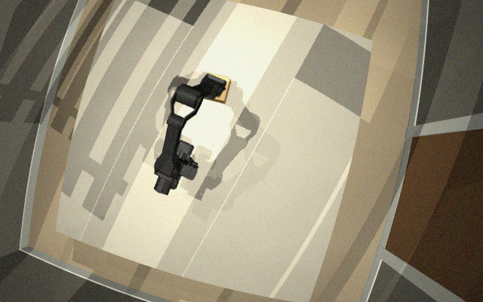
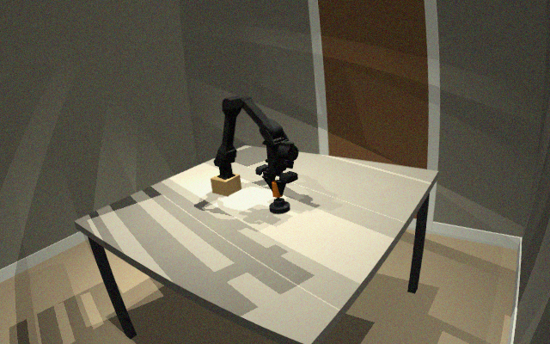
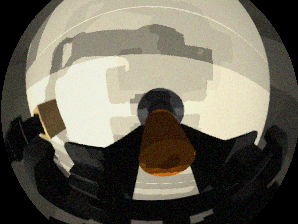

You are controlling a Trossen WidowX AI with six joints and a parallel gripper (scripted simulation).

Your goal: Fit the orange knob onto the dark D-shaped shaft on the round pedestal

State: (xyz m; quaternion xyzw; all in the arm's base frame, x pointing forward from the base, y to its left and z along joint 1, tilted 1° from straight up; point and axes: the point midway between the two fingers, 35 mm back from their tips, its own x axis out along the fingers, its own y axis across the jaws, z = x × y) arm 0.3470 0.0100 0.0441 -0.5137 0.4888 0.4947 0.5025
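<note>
The orange knob (image 2: 276, 189) (image 3: 165, 145) is upright between the fingers. My gripper (image 2: 278, 190) (image 3: 161, 127) is shut on it, one finger on each side in the wrist view. The dark round pedestal (image 2: 279, 207) (image 3: 146, 106) stands on the table directly below the knob. In the exterior view the knob's lower end is just above the pedestal, with a short dark piece between them. Whether the knob touches the shaft's top, and how its flat side lies, I cannot tell. In the top view the arm hides the knob and pedestal.
The arm's base stands on a tan wooden block (image 1: 222, 99) (image 2: 226, 186) (image 3: 52, 119) on the pale table (image 1: 298, 151) (image 2: 335, 241). The block is at the left edge of the wrist view. Striped shadows cross the table.
</note>
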